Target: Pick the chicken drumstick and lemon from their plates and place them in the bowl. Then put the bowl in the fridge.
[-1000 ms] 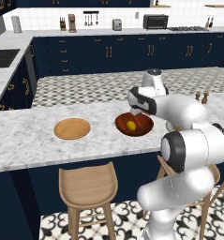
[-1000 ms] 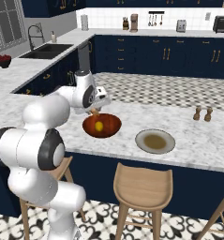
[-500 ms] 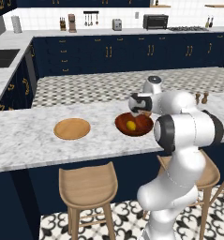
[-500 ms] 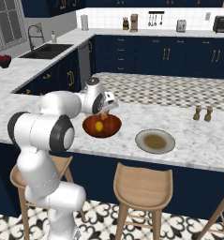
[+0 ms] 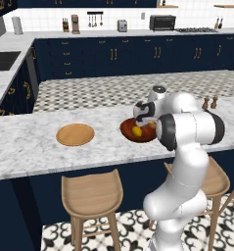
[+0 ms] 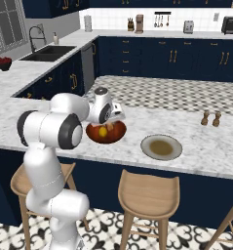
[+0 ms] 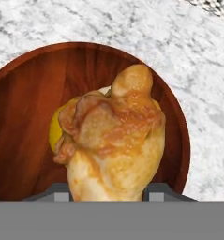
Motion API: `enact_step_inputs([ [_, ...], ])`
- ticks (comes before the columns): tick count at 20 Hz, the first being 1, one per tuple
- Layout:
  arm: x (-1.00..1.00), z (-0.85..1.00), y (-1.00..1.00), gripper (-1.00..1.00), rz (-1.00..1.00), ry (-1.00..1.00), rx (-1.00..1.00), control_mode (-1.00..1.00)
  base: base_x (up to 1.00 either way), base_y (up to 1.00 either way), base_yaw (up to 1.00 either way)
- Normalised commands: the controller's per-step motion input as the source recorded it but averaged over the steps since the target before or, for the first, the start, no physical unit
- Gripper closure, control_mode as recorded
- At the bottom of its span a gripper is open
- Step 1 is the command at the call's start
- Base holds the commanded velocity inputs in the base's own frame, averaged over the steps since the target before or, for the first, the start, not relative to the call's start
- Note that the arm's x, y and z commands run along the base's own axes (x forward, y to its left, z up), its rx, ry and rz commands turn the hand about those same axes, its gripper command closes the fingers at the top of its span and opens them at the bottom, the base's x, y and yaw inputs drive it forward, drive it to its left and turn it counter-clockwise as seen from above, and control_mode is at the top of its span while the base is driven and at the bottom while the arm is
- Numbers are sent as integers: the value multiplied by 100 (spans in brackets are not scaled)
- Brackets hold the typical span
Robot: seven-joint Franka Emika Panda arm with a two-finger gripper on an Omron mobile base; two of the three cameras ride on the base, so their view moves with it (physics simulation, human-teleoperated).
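Hand view: chicken drumstick (image 7: 114, 140) clamped low in the end effector (image 7: 108, 192), hanging right over the bowl (image 7: 19, 117) with the lemon (image 7: 57, 126) half hidden beneath. Looks light and rigid but greasy-skinned and lumpy, so likely to twist in a narrow pinch; best gripped across the meaty middle, as now, not the paler bone end. Left base view: bowl (image 5: 130, 136) on the marble worktop (image 5: 30, 147), right of the tan plate (image 5: 75, 134). Right base view: grey-beige plate (image 6: 161, 147) just right of the bowl.

The marble counter (image 5: 35, 147) carries two plates (image 5: 75, 134) (image 6: 161, 147), bowl (image 6: 106, 133) and shakers (image 6: 210, 118).
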Motion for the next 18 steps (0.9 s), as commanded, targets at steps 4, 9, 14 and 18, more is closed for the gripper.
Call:
enact_step_inputs([
  [4, 16, -37, -8, 100, -4, 0, 0, -100, 0, 0, 0],
  [9, 2, -28, -15, 100, 0, 1, 0, -100, 0, 0, 0],
  [14, 0, -19, -3, -100, 0, 0, 2, -100, 0, 0, 0],
  [18, 0, -8, 0, -100, -1, 0, 1, -100, 0, 0, 0],
])
